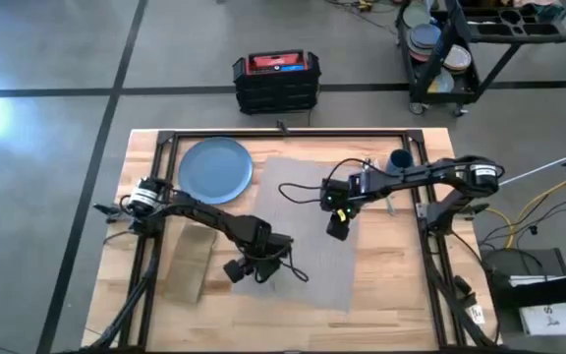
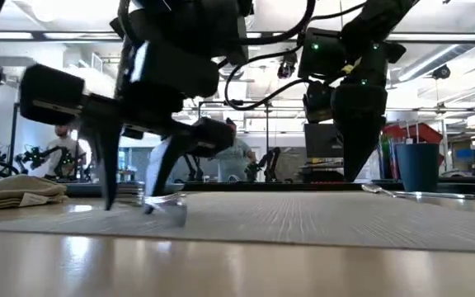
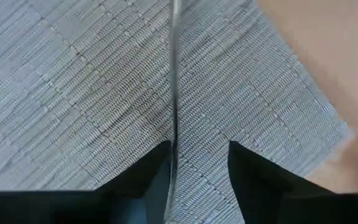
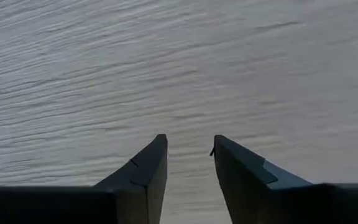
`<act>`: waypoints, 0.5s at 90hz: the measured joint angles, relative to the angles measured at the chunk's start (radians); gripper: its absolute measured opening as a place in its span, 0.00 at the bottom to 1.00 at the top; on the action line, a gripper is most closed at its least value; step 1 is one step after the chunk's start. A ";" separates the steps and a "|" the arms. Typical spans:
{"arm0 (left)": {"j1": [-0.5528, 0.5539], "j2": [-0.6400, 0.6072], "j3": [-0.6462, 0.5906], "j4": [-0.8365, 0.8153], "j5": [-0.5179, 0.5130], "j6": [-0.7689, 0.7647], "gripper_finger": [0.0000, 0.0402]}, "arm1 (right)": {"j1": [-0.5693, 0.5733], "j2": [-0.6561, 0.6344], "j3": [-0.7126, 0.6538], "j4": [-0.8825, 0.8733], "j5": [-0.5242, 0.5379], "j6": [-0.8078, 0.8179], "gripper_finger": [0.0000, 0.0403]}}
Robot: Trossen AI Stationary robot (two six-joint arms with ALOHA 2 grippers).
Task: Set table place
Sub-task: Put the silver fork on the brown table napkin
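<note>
Left gripper [image 1: 247, 270] low over the near-left part of the placemat [image 1: 308, 231], right gripper [image 1: 337, 228] over its middle; plate [image 1: 215, 168] still off the mat at the far left, napkin [image 1: 189, 264] on bare wood to the left, cup [image 1: 400, 157] far right — layout barely begun.

Low view: left fingers [image 2: 110, 177] parted, tips at the mat, a silver utensil [image 2: 165, 200] lying between them.

Left wrist: thin utensil [image 3: 173, 81] lies along one finger, gap beside it, so not clamped; which piece, cannot tell.

Right wrist: fingers [image 4: 143, 171] apart, nothing held, likely waiting.
</note>
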 joint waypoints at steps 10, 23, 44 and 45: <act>0.001 -0.026 0.042 -0.021 -0.057 -0.067 0.39 | 0.000 0.000 0.000 0.001 0.000 0.000 0.32; 0.005 -0.062 0.102 -0.058 -0.089 -0.173 0.41 | 0.000 0.000 0.000 0.003 0.000 0.003 0.33; 0.008 -0.145 0.161 -0.065 -0.206 -0.574 0.41 | 0.011 0.000 0.009 0.060 -0.049 0.091 0.33; 0.008 -0.149 0.161 -0.065 -0.210 -0.603 0.41 | 0.014 0.000 0.009 0.068 -0.055 0.098 0.33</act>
